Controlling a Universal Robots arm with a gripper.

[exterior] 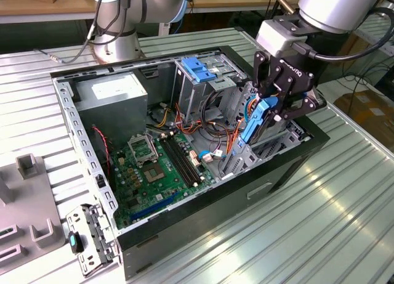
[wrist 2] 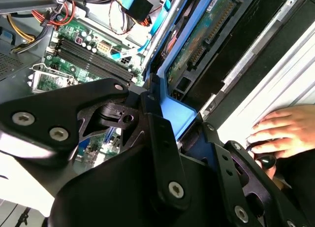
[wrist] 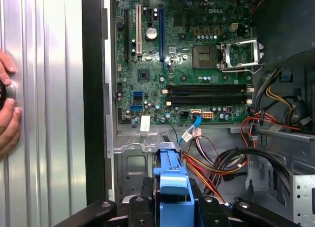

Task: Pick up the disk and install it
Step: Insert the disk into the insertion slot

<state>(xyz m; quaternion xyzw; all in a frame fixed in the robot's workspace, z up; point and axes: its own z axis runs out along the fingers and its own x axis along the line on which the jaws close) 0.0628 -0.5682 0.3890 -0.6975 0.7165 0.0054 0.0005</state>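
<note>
The disk (exterior: 255,120), a drive with blue plastic side rails, stands on edge and slightly tilted over the drive bay, at the end of the open computer case (exterior: 289,167) on the exterior view's right. My black gripper (exterior: 271,109) is shut on it from above. In the first wrist view the blue rail (wrist: 172,177) sits between my two fingers (wrist: 145,203). The second wrist view shows the disk's green circuit board side (wrist 2: 197,45) and a blue rail (wrist 2: 180,113) beside the case wall.
Inside the case lie the motherboard (exterior: 154,167), loose red and orange cables (wrist: 216,163), a grey power supply box (exterior: 114,93) and a bare blue bracket (exterior: 197,68). A person's hand (wrist 2: 280,128) rests on the ribbed table beside the case. Grey fixtures (exterior: 24,191) stand at the exterior view's left.
</note>
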